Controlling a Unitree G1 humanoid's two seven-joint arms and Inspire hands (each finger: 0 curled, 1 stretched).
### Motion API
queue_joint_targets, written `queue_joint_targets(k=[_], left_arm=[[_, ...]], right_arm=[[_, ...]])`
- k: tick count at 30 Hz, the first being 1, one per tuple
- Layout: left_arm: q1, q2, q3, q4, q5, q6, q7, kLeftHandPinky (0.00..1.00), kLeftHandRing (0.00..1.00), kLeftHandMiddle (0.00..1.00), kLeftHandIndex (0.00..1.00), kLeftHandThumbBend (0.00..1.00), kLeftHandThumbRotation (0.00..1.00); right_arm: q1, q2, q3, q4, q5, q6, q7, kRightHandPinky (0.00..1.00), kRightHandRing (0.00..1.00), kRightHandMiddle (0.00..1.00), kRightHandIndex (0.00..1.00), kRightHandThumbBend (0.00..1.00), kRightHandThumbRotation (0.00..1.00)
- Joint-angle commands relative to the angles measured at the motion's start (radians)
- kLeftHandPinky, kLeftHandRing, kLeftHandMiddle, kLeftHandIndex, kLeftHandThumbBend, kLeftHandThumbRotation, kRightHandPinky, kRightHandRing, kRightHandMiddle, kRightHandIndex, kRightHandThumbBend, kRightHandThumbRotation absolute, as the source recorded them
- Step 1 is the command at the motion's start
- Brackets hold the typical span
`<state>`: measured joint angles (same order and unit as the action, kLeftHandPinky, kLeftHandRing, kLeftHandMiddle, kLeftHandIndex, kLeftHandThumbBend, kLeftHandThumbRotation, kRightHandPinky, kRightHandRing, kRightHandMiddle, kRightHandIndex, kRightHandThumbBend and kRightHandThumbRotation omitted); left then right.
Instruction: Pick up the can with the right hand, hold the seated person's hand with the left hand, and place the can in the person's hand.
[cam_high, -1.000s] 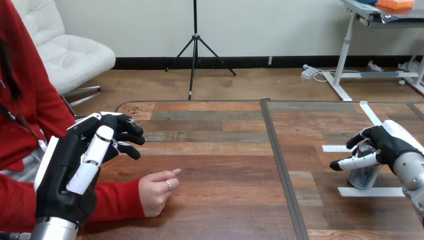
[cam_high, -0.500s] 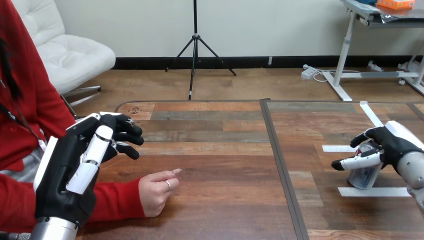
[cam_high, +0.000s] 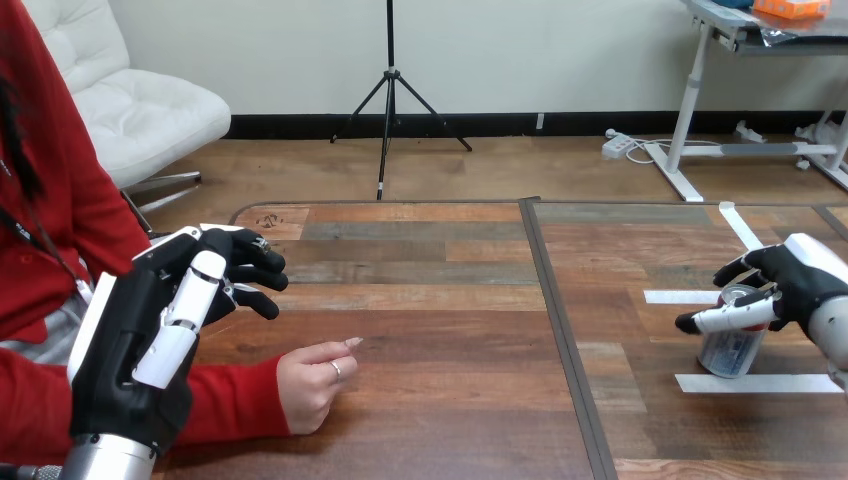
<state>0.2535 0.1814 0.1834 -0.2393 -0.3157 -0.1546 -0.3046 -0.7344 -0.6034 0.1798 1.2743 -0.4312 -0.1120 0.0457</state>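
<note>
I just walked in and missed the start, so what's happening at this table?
The robot's right hand is at the top of a silver metal can, fingers loose around it, not clamped; the can stands on the wooden table between white tape strips. Its left hand hovers open, apart from the person's hand, which rests loosely curled on the table. Nothing is handed over yet.

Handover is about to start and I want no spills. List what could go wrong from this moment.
1. The right hand is high around the top of the can, opening and drawing back from it; a knock there may tip it.
2. The person's hand lies loosely curled, showing no open palm, and the left hand hovers apart from it, so the can may have nowhere to land.
</note>
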Motion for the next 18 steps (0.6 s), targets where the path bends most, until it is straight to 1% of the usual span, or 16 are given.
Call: queue_joint_targets(k=[1, 5, 7, 13, 16, 18], left_arm=[[-0.067, 0.012, 0.01, -0.012, 0.003, -0.019, 0.0, 0.41, 0.54, 0.54, 0.5, 0.23, 0.62], [-0.067, 0.011, 0.008, -0.019, 0.004, -0.011, 0.003, 0.41, 0.53, 0.54, 0.5, 0.22, 0.62], [-0.07, 0.013, 0.009, -0.012, -0.005, -0.017, -0.007, 0.41, 0.53, 0.54, 0.5, 0.22, 0.62], [-0.068, 0.011, 0.008, -0.022, -0.007, -0.001, -0.001, 0.4, 0.53, 0.53, 0.49, 0.21, 0.62], [-0.069, 0.011, 0.008, -0.02, -0.005, -0.004, -0.001, 0.4, 0.53, 0.53, 0.49, 0.2, 0.62], [-0.069, 0.011, 0.008, -0.017, 0.001, -0.008, 0.0, 0.4, 0.54, 0.53, 0.49, 0.2, 0.62]], right_arm=[[-0.093, -0.03, -0.01, -0.029, 0.012, -0.031, -0.006, 0.57, 0.64, 0.68, 0.7, 1.0, 0.22], [-0.094, -0.035, -0.012, -0.028, 0.015, -0.034, 0.001, 0.57, 0.64, 0.68, 0.7, 0.99, 0.2], [-0.093, -0.038, -0.011, -0.032, 0.013, -0.035, 0.001, 0.57, 0.64, 0.68, 0.7, 0.98, 0.19], [-0.088, -0.049, -0.013, -0.034, 0.014, -0.056, -0.004, 0.57, 0.63, 0.67, 0.7, 0.95, 0.17], [-0.086, -0.054, -0.01, -0.037, 0.011, -0.064, -0.007, 0.56, 0.63, 0.67, 0.7, 0.95, 0.16], [-0.088, -0.055, -0.016, -0.036, 0.018, -0.06, -0.001, 0.56, 0.63, 0.67, 0.7, 0.95, 0.16]])
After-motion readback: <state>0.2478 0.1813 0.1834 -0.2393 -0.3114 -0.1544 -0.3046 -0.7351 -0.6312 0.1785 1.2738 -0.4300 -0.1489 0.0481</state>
